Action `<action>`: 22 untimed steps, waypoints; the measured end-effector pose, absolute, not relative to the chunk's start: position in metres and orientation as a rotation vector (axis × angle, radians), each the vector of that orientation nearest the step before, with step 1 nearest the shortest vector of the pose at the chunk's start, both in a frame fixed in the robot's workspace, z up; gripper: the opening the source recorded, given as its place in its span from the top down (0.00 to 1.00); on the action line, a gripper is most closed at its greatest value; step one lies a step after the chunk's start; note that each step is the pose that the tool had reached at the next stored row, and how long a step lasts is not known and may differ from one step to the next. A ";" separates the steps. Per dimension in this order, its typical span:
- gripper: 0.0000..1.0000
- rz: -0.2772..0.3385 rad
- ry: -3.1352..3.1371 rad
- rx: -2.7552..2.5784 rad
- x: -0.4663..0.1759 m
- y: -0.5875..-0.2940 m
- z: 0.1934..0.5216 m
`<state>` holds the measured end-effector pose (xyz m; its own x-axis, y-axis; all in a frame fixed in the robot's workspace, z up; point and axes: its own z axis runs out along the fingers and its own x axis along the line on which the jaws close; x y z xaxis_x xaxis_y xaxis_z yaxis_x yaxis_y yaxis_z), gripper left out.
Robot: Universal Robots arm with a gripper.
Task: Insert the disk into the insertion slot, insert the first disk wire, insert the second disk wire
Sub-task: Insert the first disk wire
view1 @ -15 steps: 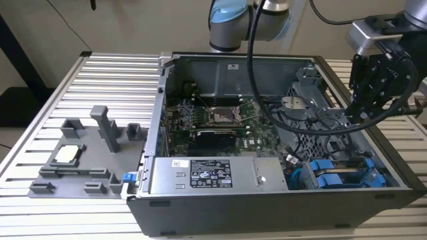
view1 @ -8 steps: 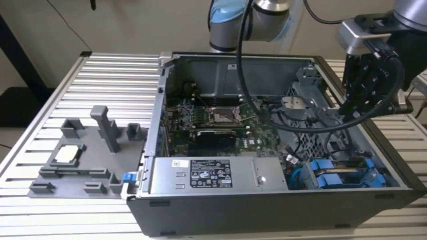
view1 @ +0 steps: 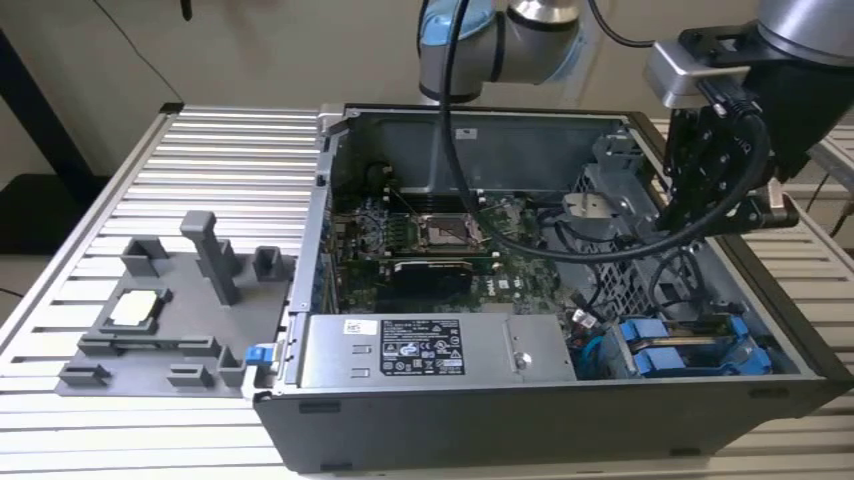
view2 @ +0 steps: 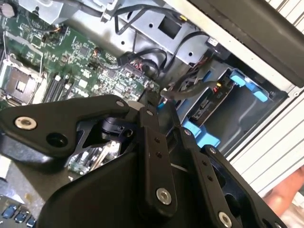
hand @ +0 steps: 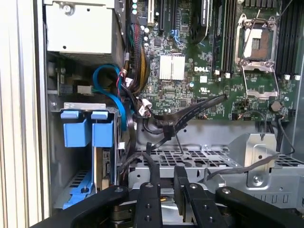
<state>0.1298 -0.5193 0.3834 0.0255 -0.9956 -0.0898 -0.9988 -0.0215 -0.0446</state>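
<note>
Tabletop [view1: 200, 150]: ribbed metal, carrying open computer case [view1: 534, 425].
Disk [hand: 102, 134]: blue-framed, in insertion slot [hand: 85, 105] at case corner.
Claw [hand: 166, 194]: over case, apart from disk; part open, empty.

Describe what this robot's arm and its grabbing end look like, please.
The arm is built of round silver-grey tubes with light-blue caps at the joints. A thick black cable loops from it to the wrist. The gripper is matte black, made of flat linked bars joined by small silver pins.
</note>
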 end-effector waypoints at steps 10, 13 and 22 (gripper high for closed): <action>0.73 0.050 2.128 -2.179 0.127 -0.518 0.383; 0.73 0.050 2.128 -2.179 0.127 -0.518 0.383; 0.73 0.059 2.125 -2.175 0.124 -0.521 0.383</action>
<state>0.1244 -0.5208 0.3829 0.0255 -0.9949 -0.0975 -0.9988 -0.0212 -0.0449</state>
